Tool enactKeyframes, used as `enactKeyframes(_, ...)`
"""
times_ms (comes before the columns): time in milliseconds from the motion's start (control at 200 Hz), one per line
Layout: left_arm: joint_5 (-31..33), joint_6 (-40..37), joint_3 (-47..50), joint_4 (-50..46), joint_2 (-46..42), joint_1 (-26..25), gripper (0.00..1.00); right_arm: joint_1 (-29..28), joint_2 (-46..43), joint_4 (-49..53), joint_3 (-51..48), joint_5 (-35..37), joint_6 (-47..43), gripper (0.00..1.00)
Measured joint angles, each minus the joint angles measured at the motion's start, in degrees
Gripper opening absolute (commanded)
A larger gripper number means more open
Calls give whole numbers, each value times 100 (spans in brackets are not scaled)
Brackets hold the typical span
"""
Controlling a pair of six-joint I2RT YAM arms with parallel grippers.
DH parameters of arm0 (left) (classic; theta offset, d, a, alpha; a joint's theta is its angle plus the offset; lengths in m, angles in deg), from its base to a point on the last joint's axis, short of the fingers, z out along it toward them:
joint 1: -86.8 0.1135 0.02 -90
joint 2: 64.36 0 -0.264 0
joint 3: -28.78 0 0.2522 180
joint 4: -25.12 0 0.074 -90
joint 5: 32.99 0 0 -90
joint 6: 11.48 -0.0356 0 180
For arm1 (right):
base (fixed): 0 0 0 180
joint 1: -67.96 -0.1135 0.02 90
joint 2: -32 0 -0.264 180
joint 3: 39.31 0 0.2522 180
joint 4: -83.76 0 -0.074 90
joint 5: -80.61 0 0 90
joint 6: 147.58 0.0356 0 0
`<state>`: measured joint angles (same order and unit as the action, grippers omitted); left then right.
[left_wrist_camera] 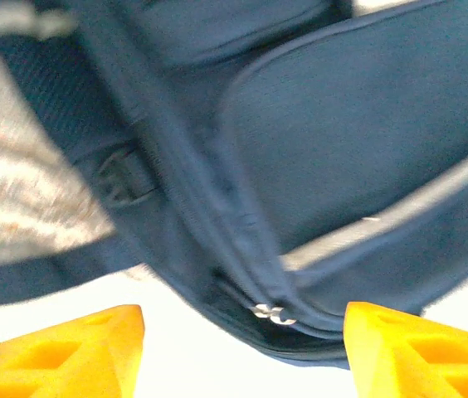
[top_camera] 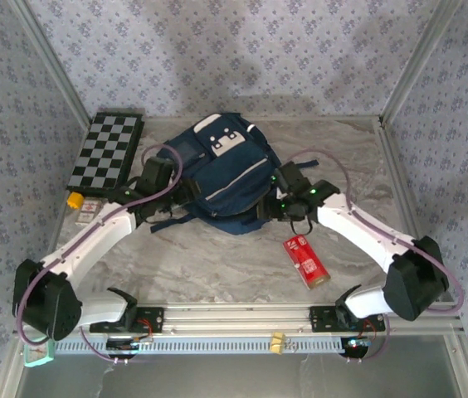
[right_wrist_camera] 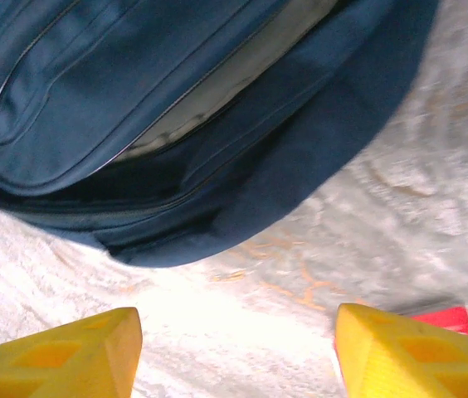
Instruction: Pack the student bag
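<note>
The student bag [top_camera: 221, 170], a big navy backpack with white patches near its top, lies flat at the table's middle back. My left gripper [top_camera: 186, 196] is at the bag's lower left edge. Its yellow fingers [left_wrist_camera: 68, 352] stand open with nothing between them, just short of the bag's rim [left_wrist_camera: 317, 207] and a silver zipper pull [left_wrist_camera: 274, 314]. At the bag's lower right edge is my right gripper [top_camera: 272, 205]. It is open over bare table [right_wrist_camera: 242, 323], and the bag's navy edge [right_wrist_camera: 217, 124] lies just beyond the fingertips.
A red packet [top_camera: 306, 260] lies on the table in front of the right gripper, and its corner shows in the right wrist view [right_wrist_camera: 446, 317]. A chessboard [top_camera: 105, 149] sits at the back left, with a yellow piece [top_camera: 75, 200] and a small flat box [top_camera: 90, 209] below it.
</note>
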<state>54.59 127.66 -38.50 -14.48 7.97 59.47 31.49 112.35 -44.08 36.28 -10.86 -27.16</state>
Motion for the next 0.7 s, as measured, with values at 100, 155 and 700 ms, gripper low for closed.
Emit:
enactKeyframes(100,-109,643,426,214,232,22,54,-157,256,-109,39,-39,179,66)
enactKeyframes(155,-144,953,531,369,380,22,52,-155,356,-149,42,-50,240,67)
enactKeyframes(700,-411,1978,577,1895,1561,17,47,162,415,-538,-68,-275,326,68)
